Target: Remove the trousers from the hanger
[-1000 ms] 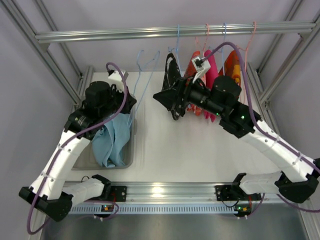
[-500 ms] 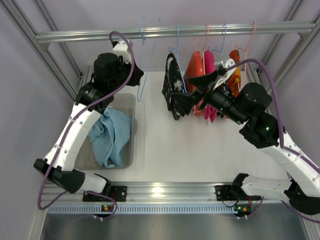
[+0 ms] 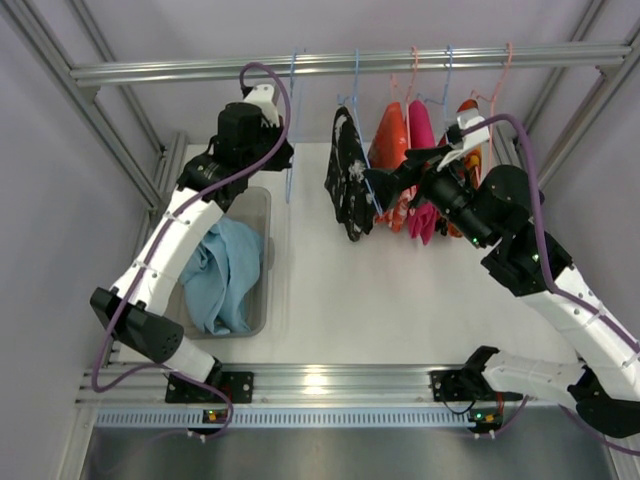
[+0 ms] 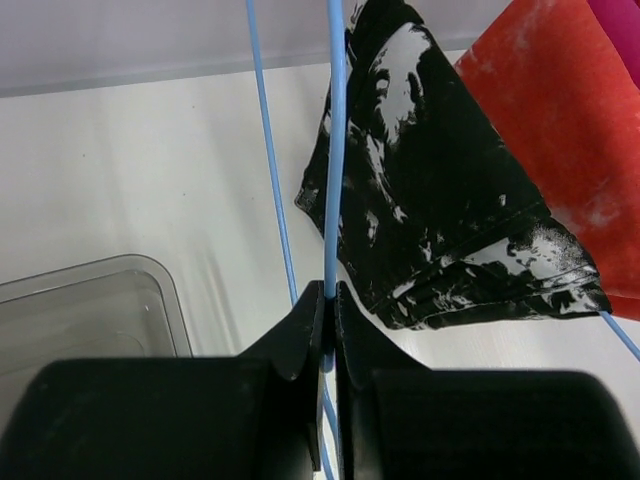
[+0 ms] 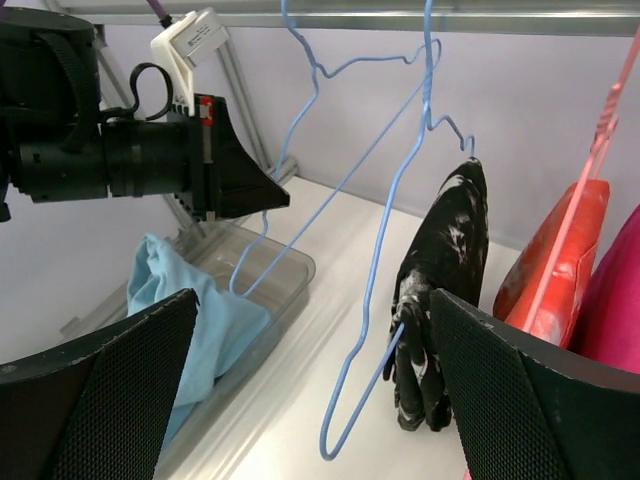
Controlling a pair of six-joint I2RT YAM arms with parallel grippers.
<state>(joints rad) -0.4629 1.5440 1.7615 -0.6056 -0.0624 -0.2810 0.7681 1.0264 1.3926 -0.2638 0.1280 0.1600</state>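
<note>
The left arm is stretched up and forward towards the rail (image 3: 300, 68). Its left end effector (image 4: 328, 295) sits just below the rail, pinched tight on the thin blue wire of an empty hanger (image 4: 333, 150). From the overhead view I cannot tell whether that hanger's hook actually rests on the rail.

The right arm is raised with its elbow bent, pointing left along the rail's underside. Its right end effector (image 3: 393, 172) is spread wide and holds nothing. The wrist view shows the two textured black fingers (image 5: 110, 390) far apart.

The trousers (image 3: 350, 185) are of soft black fabric with white mottling. They hang folded from a second hanger (image 3: 356, 80), also blue wire, near the middle of the rail and just beside the open fingers. Further right along the rail hang an orange garment (image 3: 390, 140) and a pink garment (image 3: 420, 130), on pale wire hangers.

Below the rail's left part, a clear plastic bin (image 3: 262, 300) with rounded corners stands on the white table (image 3: 330, 300). In it lies a crumpled light-blue cloth (image 3: 225, 275).
</note>
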